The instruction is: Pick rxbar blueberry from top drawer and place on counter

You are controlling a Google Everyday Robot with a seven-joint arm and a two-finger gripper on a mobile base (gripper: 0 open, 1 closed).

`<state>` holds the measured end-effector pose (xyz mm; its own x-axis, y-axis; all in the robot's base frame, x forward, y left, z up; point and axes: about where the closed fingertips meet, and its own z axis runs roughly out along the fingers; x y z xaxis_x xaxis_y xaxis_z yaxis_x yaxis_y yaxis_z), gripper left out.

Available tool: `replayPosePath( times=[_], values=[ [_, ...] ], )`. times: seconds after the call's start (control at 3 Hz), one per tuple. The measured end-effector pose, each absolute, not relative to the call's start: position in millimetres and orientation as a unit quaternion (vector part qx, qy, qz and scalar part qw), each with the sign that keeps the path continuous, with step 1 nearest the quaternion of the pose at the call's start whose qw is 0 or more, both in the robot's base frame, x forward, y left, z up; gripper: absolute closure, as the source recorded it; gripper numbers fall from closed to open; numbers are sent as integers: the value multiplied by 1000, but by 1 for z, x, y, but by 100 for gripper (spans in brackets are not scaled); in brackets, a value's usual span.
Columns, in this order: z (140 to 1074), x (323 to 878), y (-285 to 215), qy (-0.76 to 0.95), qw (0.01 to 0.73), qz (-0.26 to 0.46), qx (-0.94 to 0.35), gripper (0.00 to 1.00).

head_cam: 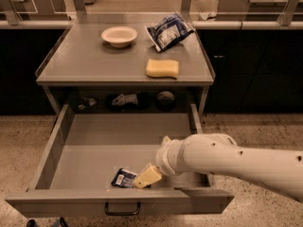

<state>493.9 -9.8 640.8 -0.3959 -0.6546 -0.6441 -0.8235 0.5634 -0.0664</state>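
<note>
— Where is the gripper [145,178]?

— Down inside the top drawer [53,151], near its front right. The pale arm [236,159] reaches in from the right and angles down to the left, and its cream-coloured tip sits low over the drawer floor.

— Open or closed?

— Open.

— And the rxbar blueberry [123,178]?

— Flat on the drawer floor, close to the front panel and a little right of the middle. The dark wrapper with its white label patch lies just left of the gripper tip. The two look to be touching, or very nearly.

— How does the drawer stand?

— Pulled well out from under the desk [90,63], with the dark loop handle [122,209] on the front panel facing the camera.

— What is on the desk?

— A shallow white bowl [119,35] at the back, left of centre. A crinkled blue-and-white bag [168,30] sits at the back right, apart from the bowl. A yellow sponge [162,68] lies nearer the front, below the bag.

— Under the desk top?

— A dark recess holds a few small items, too dim to name.
</note>
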Motion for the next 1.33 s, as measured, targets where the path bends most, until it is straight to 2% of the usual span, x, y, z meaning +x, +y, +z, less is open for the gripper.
replayPosePath(
  times=[1.33],
  values=[
    [638, 497, -9, 827, 324, 97, -450, 0]
  ],
)
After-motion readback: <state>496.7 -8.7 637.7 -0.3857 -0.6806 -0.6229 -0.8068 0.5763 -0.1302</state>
